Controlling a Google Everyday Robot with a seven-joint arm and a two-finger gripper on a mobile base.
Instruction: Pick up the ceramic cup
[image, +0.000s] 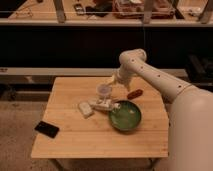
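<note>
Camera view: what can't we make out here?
- Gripper, at the cup's upper right: contact with it unreadable, they blur together.
- White items left of the bowl: too blurred to identify.
- Red item right of the cup: too small to name.
- Robot body: cut off by right edge.
</note>
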